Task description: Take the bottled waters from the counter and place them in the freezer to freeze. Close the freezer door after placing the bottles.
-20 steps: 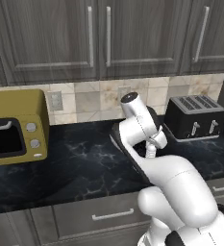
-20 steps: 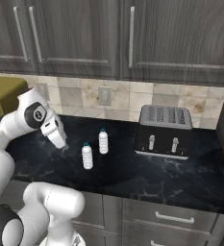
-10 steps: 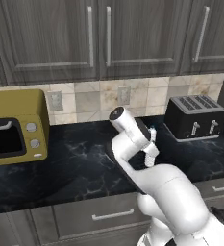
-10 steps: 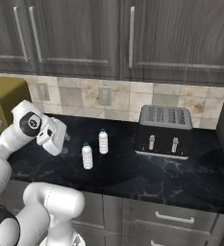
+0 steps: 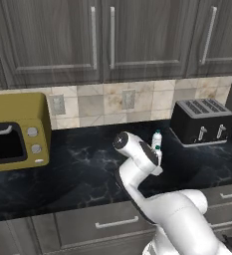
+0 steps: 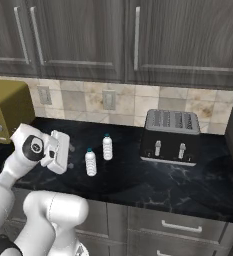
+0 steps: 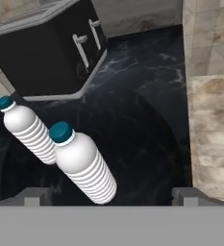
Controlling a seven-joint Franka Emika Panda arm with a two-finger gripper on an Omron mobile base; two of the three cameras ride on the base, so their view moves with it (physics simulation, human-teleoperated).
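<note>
Hand view showed two bottled waters (image 7: 84,168) upright on the black tabletop (image 7: 142,120), caps up, toaster (image 7: 46,53) behind them, while the empty claw (image 7: 108,194) stood wide before the nearer.

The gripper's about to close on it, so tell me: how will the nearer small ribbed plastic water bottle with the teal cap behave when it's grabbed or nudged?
The nearer ribbed plastic bottle stands tall on a narrow base, so a sideways nudge could probably tip it, perhaps into the second bottle close by. Its round body would likely roll on the black marble counter. The ribs may aid grip, though thin plastic might flex.
</note>
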